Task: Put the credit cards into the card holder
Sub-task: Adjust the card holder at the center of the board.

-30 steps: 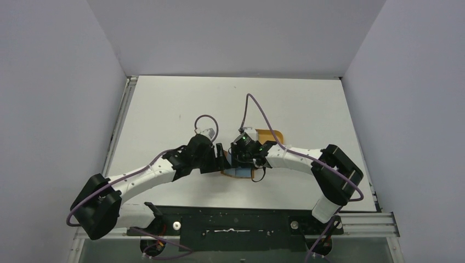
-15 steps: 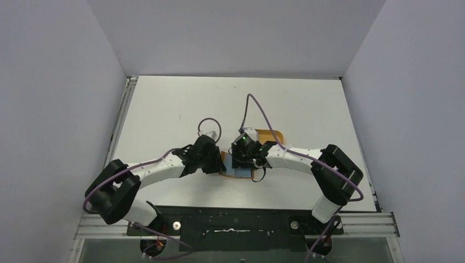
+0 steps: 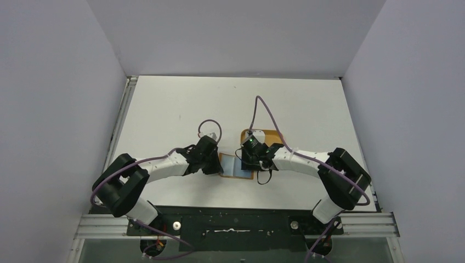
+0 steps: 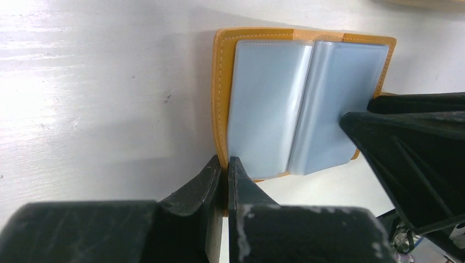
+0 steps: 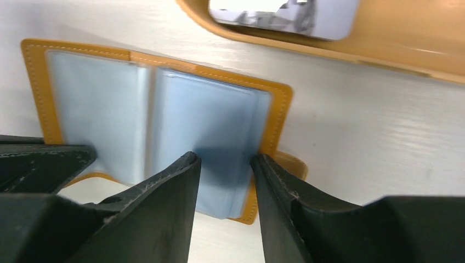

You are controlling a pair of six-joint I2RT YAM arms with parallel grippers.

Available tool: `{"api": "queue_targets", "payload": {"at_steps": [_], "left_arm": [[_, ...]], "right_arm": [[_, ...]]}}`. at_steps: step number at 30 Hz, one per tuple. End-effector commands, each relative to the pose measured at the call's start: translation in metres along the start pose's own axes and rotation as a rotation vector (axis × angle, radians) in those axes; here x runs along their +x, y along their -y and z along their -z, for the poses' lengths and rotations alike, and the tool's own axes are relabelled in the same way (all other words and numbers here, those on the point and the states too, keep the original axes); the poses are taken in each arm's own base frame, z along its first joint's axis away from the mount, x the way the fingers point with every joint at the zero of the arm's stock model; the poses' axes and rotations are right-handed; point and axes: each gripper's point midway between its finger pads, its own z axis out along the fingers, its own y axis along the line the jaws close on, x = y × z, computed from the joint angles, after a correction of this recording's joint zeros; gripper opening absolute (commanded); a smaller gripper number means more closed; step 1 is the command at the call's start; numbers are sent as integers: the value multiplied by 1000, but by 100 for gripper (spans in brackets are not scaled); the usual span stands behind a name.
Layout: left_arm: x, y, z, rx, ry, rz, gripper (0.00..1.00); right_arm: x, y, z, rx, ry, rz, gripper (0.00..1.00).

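Looking down from above, the card holder (image 3: 237,166) lies spread open on the table (image 3: 164,109) between the two arms, pale blue pockets (image 4: 263,109) facing up. The left gripper (image 4: 224,163) is clamped tight on its orange corner edge, the right gripper (image 5: 225,159) has its jaws parted over the opposite side, near the orange tray (image 5: 417,44) with a silvery card (image 5: 285,13) in it

Table (image 3: 164,109): white, matte, faint streaks in both wrist views. One small dark speck (image 3: 180,116) left of centre; a similar speck (image 4: 167,98) shows in the left wrist view.
Tray (image 3: 262,133): orange, oval, rimmed, flat on the table just right of centre, partly hidden.
Enclosure: plain grey walls (image 3: 55,82) on three sides.
Near edge: aluminium rail (image 3: 362,222), black plate (image 3: 236,219).
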Motion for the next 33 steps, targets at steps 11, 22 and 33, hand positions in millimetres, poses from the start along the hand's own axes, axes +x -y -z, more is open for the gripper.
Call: {"api": "queue_targets", "payload": {"at_steps": [11,22,33], "left_arm": [[8,-26,-9,-106,-27,1,16],[11,-32,-4,-132,-48,-39,42],[-1,-24,17,-121,-10,-62,48]], "right_arm": [[3,61,10,153,9,19,42],[-6,72,14,231,5,130,42],[-11,62,16,220,11,169,43]]}}
